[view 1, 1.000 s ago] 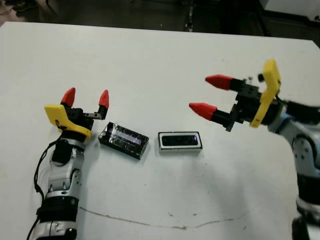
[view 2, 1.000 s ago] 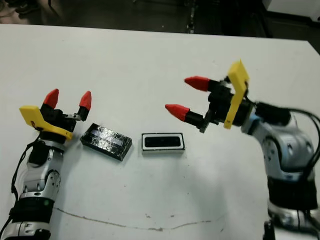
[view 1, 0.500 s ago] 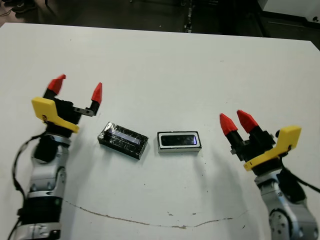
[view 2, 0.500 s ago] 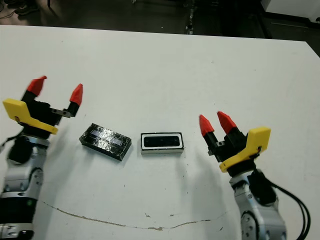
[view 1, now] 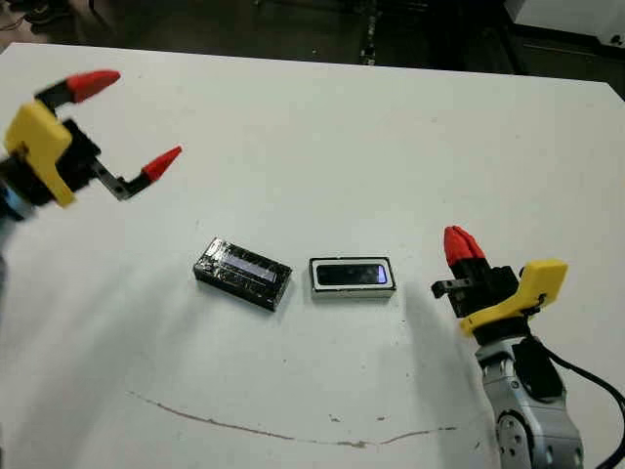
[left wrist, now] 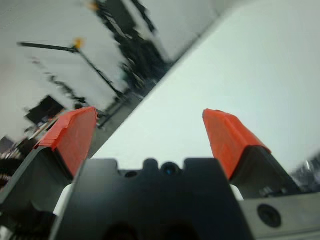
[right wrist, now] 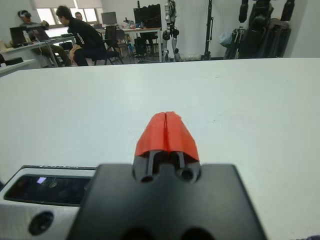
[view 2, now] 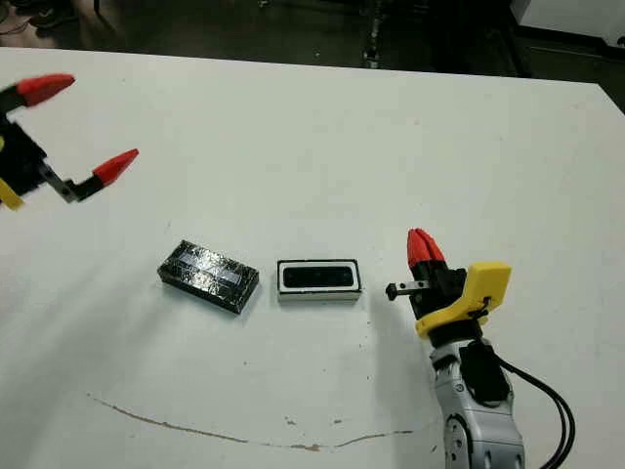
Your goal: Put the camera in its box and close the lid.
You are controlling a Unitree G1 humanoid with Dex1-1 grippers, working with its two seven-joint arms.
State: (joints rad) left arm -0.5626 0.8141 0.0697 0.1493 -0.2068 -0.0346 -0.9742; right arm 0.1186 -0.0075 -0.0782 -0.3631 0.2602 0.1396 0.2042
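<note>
The broad white counter (view 1: 322, 137) carries everything. The left hand (view 1: 125, 129), red-tipped fingers spread wide and holding nothing, hangs above the counter at ten o'clock. The right hand (view 2: 420, 248), fingers pressed together and empty, sits at four o'clock, near the camera. The shiny black box with a pale strip (view 1: 242, 274) lies at centre, slightly askew. Just beside it at three o'clock, apart, stands the small silver-white camera (view 1: 352, 277), with its flat glossy black face.

Cut off by the frame edge beside the right gripper (right wrist: 166, 131): near end of the camera (right wrist: 30, 200). Too blurred to identify: background beyond the left gripper (left wrist: 150, 140).
</note>
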